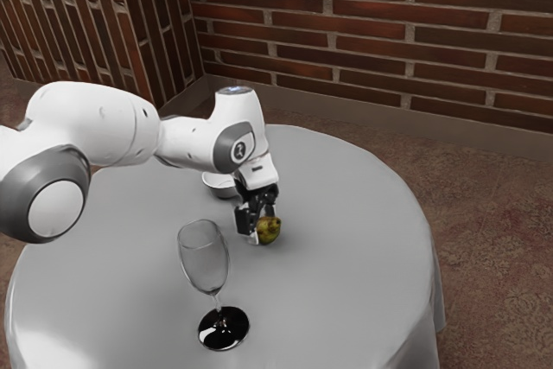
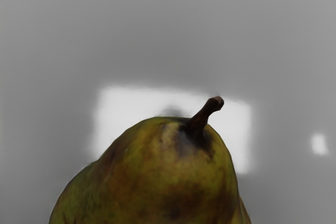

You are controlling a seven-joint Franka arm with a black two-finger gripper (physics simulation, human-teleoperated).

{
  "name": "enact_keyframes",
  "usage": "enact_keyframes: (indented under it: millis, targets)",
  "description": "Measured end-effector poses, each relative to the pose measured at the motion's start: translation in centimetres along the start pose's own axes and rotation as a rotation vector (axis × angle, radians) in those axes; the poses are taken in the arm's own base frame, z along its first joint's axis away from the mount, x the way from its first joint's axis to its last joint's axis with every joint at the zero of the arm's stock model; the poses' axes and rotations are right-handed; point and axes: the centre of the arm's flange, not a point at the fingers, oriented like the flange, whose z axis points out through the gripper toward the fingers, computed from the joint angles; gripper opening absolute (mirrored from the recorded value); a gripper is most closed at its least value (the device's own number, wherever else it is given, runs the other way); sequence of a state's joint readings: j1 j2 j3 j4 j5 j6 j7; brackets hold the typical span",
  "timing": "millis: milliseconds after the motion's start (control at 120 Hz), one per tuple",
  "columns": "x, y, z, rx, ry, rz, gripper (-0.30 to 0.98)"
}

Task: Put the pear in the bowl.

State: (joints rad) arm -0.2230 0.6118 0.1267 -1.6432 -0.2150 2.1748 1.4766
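Pear (image 1: 270, 231) at my jaws (image 1: 261, 229), near centre of exterior view; bowl (image 1: 222, 187) toward upper left. Open or closed on pear, I can't tell.

The white, rounded robot arm (image 1: 95, 118) is bearing one small, pale, ringed emblem (image 1: 239, 150) on the dark grey oval cap (image 1: 222, 148) of its joint. The mark is resembling a "2" or an "R", its size making sure reading impossible; no other writing is reading legibly.

Bowl (image 1: 219, 187) behind wineglass (image 1: 205, 258) (on table (image 1: 346, 291))
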Motion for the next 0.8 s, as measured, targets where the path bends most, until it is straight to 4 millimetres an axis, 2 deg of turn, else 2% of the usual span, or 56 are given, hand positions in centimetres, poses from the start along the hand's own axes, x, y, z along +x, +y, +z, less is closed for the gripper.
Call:
enact_keyframes:
  millis: [217,400,633,800]
  targets:
    - [0.49,-0.38,-0.24,0.031,0.002,0.031,0.69]
    - [0.78,-0.50,0.41,0.034,0.004,0.049,0.69]
    - [0.87,-0.68,0.59,0.047,0.017,0.046,0.43]
    - [0.93,-0.82,-0.08,0.064,0.022,0.047,0.38]
